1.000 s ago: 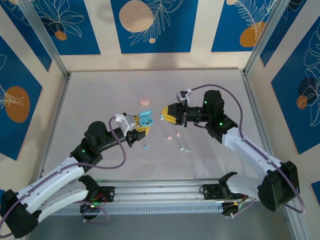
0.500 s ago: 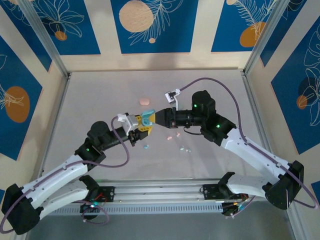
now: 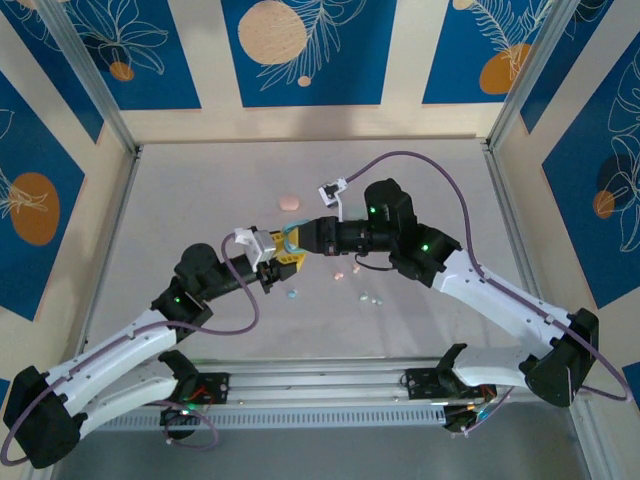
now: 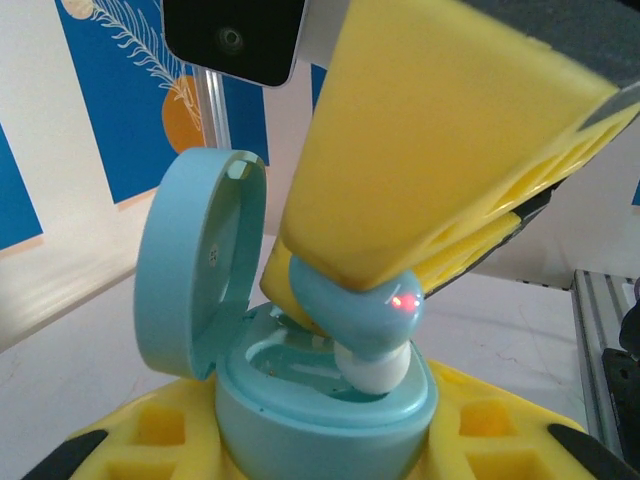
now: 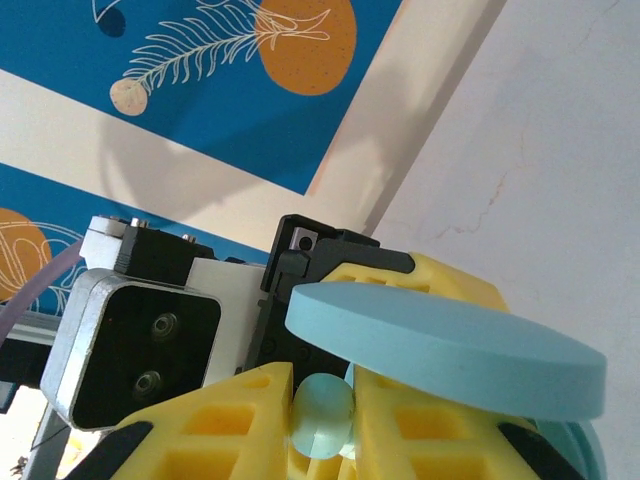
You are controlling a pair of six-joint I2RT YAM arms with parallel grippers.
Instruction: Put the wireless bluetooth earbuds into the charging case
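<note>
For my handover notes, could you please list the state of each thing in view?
Blue charging case: lid open, clamped in left gripper.
Blue earbud: pinched by right gripper, tip down in the case's well.
Loose earbuds: lying on the table.
Pink object: on the table, too small to judge.

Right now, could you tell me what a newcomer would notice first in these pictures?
Mid-table, the left gripper holds an open blue case while the right gripper fits a blue earbud into it. Loose buds lie on the table just nearer, and a pink case farther back.
</note>
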